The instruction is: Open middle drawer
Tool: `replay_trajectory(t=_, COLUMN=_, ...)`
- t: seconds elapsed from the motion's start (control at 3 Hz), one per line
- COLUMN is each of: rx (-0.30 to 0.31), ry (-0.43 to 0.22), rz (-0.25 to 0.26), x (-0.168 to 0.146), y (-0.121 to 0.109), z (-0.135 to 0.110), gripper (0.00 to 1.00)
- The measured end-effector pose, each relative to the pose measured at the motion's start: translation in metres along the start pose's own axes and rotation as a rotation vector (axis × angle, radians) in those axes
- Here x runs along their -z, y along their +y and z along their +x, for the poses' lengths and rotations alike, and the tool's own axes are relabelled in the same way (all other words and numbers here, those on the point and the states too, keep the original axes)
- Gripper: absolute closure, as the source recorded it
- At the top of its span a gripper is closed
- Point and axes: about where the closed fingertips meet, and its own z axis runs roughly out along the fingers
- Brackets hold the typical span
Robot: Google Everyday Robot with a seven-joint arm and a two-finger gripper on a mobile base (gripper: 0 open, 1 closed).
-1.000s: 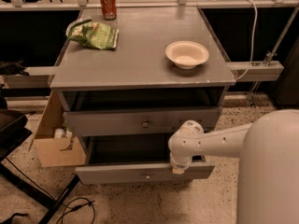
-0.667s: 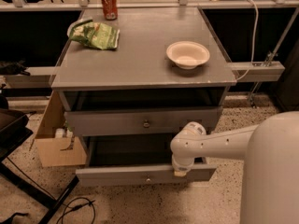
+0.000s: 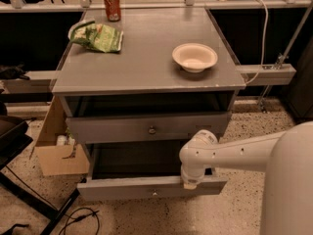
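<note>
The grey cabinet (image 3: 146,58) has two drawer fronts in view. The upper front (image 3: 112,129) with a small round knob stands slightly out. Below it the middle drawer (image 3: 122,189) is pulled well out toward me, its plain grey front low in the view, its knob (image 3: 154,192) at the centre and its dark inside showing. My gripper (image 3: 190,182) hangs from the white arm (image 3: 234,153) that comes in from the right. It rests at the top edge of the middle drawer's front, right of the knob. The wrist hides its tips.
On the cabinet top are a white bowl (image 3: 194,57), a green snack bag (image 3: 100,37) and a red can (image 3: 112,5). An open cardboard box (image 3: 58,155) stands on the floor at the left. Black cables (image 3: 78,217) lie in front. A white rail (image 3: 266,75) juts out at the right.
The middle drawer has come a little further out toward me, and my gripper and arm moved with its front edge. Things on the cabinet top have not moved.
</note>
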Motion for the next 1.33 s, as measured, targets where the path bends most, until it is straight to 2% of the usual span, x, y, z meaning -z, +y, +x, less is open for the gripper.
replay_trajectory(t=0.33, rx=0.003, ry=-0.002, rz=-0.042, x=0.0019, y=0.0219, z=0.0079, gripper=1.0)
replay_trajectory(t=0.67, rx=0.003, ry=-0.002, rz=-0.042, x=0.0034, y=0.0219, z=0.0079, gripper=1.0)
replay_trajectory(t=1.33, rx=0.003, ry=-0.002, rz=-0.042, x=0.0034, y=0.0219, z=0.0079, gripper=0.5)
